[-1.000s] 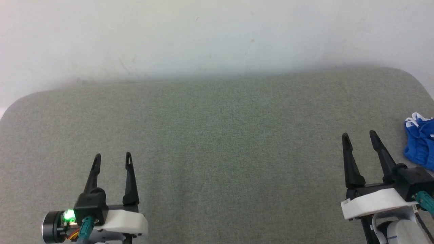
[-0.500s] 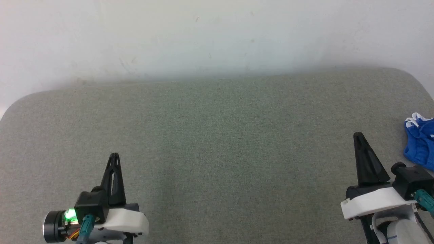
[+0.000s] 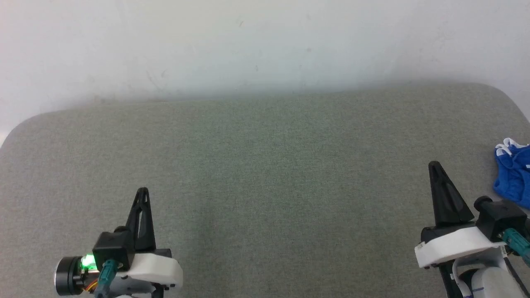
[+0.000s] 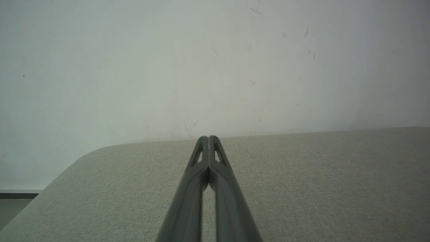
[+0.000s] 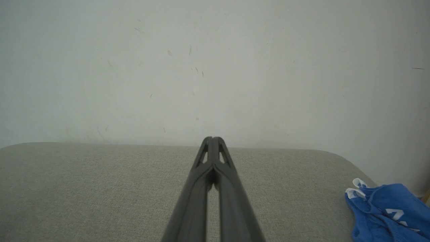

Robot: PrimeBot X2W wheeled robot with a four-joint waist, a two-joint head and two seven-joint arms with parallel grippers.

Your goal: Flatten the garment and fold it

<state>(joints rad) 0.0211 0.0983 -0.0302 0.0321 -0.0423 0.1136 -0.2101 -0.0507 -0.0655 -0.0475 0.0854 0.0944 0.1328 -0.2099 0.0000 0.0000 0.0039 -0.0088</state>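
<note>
Closest in, the left gripper (image 3: 142, 193) sits low on the left with its two dark fingers pressed tip to tip on nothing. The right gripper (image 3: 433, 166), low on the right, is likewise closed and empty.

Just past it and further right, by the right edge of the grey-green padded surface (image 3: 265, 174), lies the garment (image 3: 511, 179). It is a crumpled blue heap with white trim, partly cut off by the picture's border (the right wrist view also catches a scrap of white print). Neither gripper touches it. It is near the right one and well apart from the left.

It looks thin, light and limp, so it will likely bunch and drape rather than keep any shape, and may drag a little on the woven cover. The white-edged fold poking up at its far side seems the readiest place to pinch. I cannot make out a waistband in the heap.

Beyond, bare surface runs to the pale wall (image 3: 265, 49).
</note>
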